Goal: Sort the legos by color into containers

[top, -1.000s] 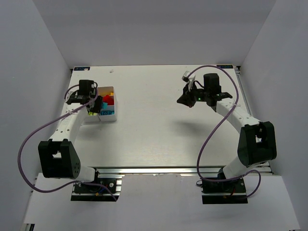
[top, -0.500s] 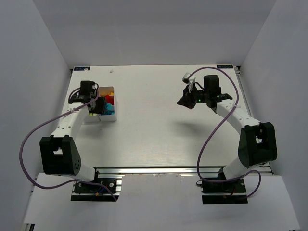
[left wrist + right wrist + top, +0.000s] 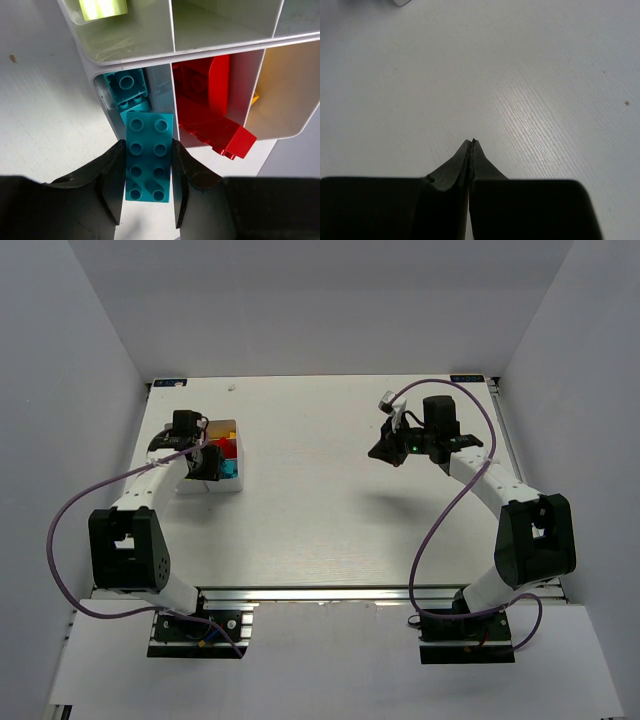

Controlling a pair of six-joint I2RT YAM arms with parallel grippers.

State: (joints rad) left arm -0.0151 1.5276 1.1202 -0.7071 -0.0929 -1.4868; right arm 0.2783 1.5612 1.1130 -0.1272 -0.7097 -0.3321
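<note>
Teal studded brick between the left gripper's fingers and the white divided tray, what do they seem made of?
Teal eight-stud brick: likely hard moulded plastic, smooth, faint sheen, crisp round studs. White divided tray: probably thin plastic, semi-gloss; its walls pick up a red tint beside the red bricks.

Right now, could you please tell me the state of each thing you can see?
left end effector, shut on the teal 2x4 brick
teal 2x4 brick, gripped by its long sides, not yet released
right end effector, shut, empty, over the table
white tray, upright on the table
loose teal brick, lying in a compartment
red bricks, piled in the neighbouring compartment
lime brick, lying in another compartment
</note>
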